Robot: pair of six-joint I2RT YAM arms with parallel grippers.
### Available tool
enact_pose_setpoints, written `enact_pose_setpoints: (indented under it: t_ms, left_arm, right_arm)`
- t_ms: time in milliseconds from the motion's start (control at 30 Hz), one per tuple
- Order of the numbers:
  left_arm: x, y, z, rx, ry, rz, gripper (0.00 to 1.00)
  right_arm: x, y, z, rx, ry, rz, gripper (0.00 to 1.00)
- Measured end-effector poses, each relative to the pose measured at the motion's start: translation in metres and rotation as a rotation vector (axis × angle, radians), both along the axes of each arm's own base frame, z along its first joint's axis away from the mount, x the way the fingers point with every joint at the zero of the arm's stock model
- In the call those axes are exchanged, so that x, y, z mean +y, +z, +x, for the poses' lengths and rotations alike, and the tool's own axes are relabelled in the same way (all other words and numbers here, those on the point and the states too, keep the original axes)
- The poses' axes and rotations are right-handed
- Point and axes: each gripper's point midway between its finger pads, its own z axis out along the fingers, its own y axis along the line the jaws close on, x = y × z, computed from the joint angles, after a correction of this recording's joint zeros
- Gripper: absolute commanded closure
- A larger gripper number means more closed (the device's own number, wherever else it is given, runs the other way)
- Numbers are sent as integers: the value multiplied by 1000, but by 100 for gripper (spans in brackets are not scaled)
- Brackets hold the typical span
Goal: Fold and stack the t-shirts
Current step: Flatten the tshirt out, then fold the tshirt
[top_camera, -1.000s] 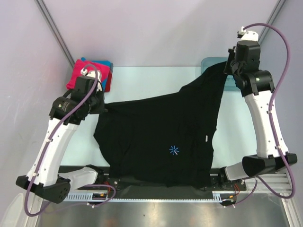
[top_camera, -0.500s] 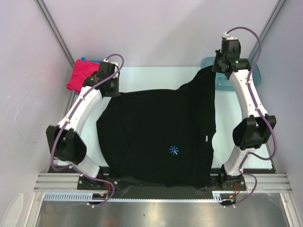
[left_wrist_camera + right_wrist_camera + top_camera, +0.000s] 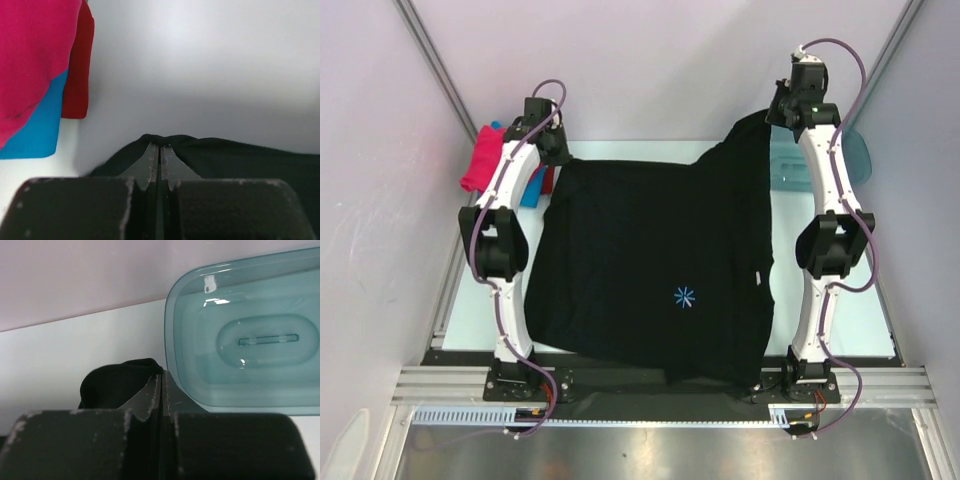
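Both arms have stretched out toward the far edge of the table since a second ago, drawing the cloth flatter between them. Item one, left gripper (image 3: 160, 149): jaws pressed together on a bunched far-left corner of the black t-shirt (image 3: 660, 270), low over the table (image 3: 865, 290). Item two, right gripper (image 3: 162, 379): jaws likewise pinched shut on a fold of the same shirt at its far-right corner, held higher, so that side rises in a peak and a diagonal crease runs down from it. Item three, shirt body: spread across the table's middle, starburst print (image 3: 685, 296) facing up, near hem draped over the near edge. Item four, finished stack at far left: magenta-pink shirt (image 3: 480, 160) on top, blue shirt (image 3: 35, 130) and red shirt (image 3: 77, 75) showing beneath, just beside the left gripper. Item five, teal basin (image 3: 250, 340): just beside the right gripper. Handling note, as judgement: level the right corner with the left, keep the far edge taut, lower both corners together, and stay clear of basin and stack.
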Motion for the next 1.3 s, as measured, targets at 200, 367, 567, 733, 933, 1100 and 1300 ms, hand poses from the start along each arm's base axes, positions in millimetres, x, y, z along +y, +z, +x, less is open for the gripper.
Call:
enact_pose_setpoints:
  t_ms: [200,367,567,733,933,1100,1300]
  left_arm:
    - [0,-22,-7,49,-13,-50,100]
    - [-4,-52,-59,187,-40,-58,100]
    - [-5,-40,-122,253,-63,-51,100]
    - [-5,-20,-151,234,-74,-49,98]
    - [-5,-39,-179,337,-96,-47,61]
    - [-7,-53,-198,412,-106,-59,49]
    - [-8,-46,-194,398,-107,-59,45]
  right_arm:
    - [11,-28,-6,68,66,43,100]
    - [36,-66,-59,220,135,74,100]
    - [70,-69,-151,343,207,83,100]
    - [79,-51,-212,371,208,93,100]
    - [70,-72,-260,495,107,74,58]
    - [59,-89,-272,575,20,42,35]
    - [57,-74,-248,518,-26,44,33]
